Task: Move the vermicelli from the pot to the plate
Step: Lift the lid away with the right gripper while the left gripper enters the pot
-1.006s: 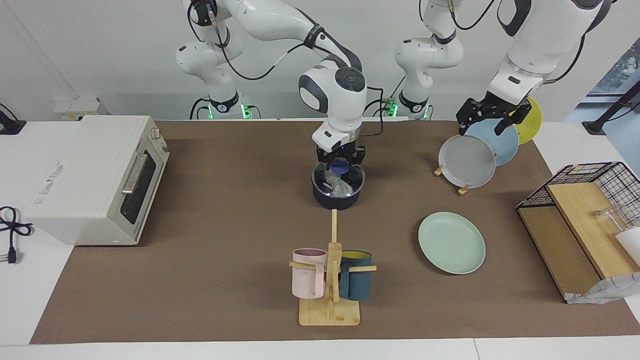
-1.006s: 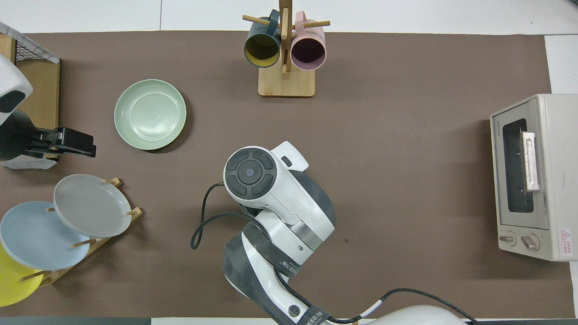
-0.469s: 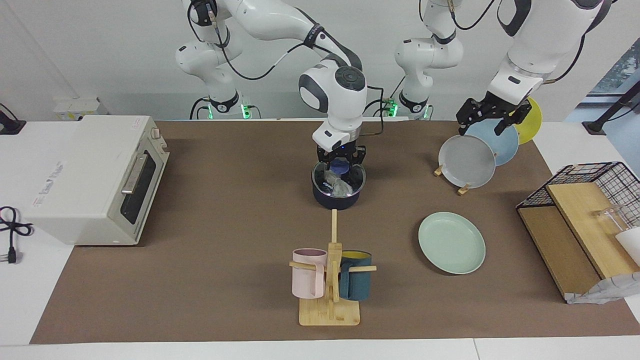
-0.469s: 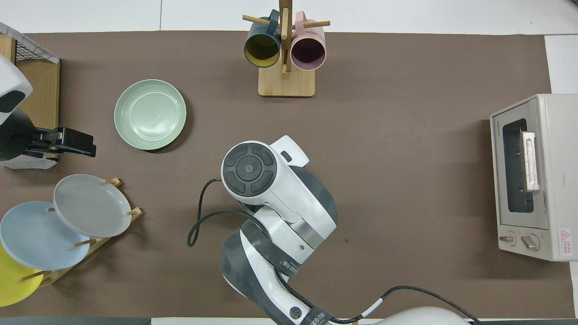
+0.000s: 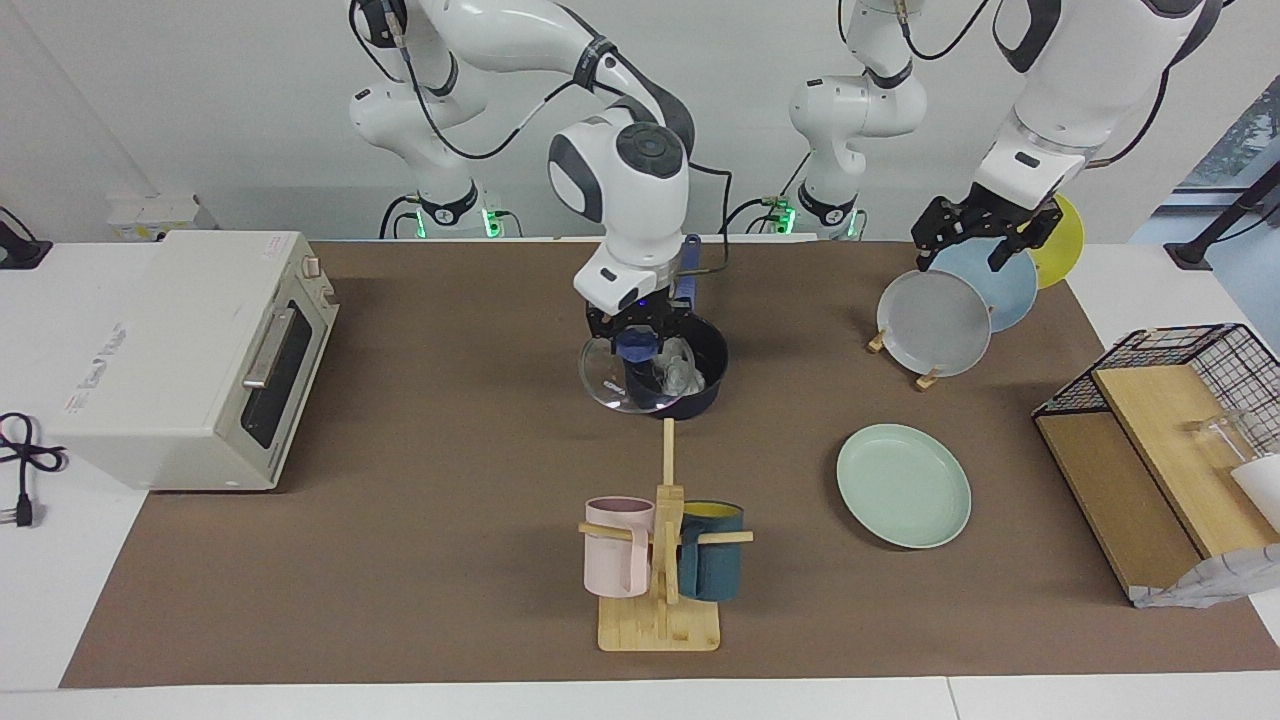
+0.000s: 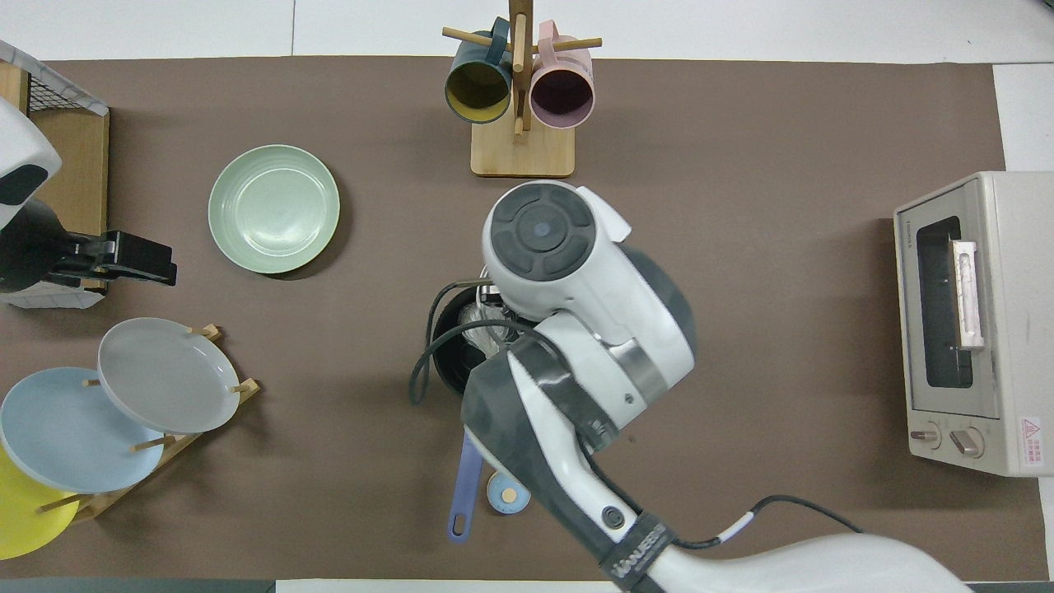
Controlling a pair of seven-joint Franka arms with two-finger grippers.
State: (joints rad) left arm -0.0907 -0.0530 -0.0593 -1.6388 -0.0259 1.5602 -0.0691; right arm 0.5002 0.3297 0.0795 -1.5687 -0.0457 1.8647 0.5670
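The dark navy pot point(image 5: 700, 372) stands mid-table with its blue handle point(image 6: 464, 486) pointing toward the robots. Wrapped whitish vermicelli point(image 5: 683, 373) lies inside it and also shows in the overhead view point(image 6: 476, 317). My right gripper point(image 5: 636, 338) is shut on the blue knob of the round glass lid point(image 5: 615, 385). It holds the lid off the pot, shifted toward the right arm's end. The mint-green plate point(image 5: 903, 485) lies bare toward the left arm's end, farther from the robots than the pot. My left gripper point(image 5: 985, 238) waits open over the plate rack.
A rack with a grey plate point(image 5: 933, 322), a light blue one and a yellow one stands near the left arm. A mug tree point(image 5: 662, 545) stands farther out than the pot. A toaster oven point(image 5: 200, 355) sits at the right arm's end and a wire basket point(image 5: 1160, 420) at the left arm's. A small pale blue disc point(image 6: 506, 494) lies beside the pot's handle.
My right gripper has lifted the glass lid off the pot and carried it toward the right arm's end, which uncovers the vermicelli. The left arm has not moved.
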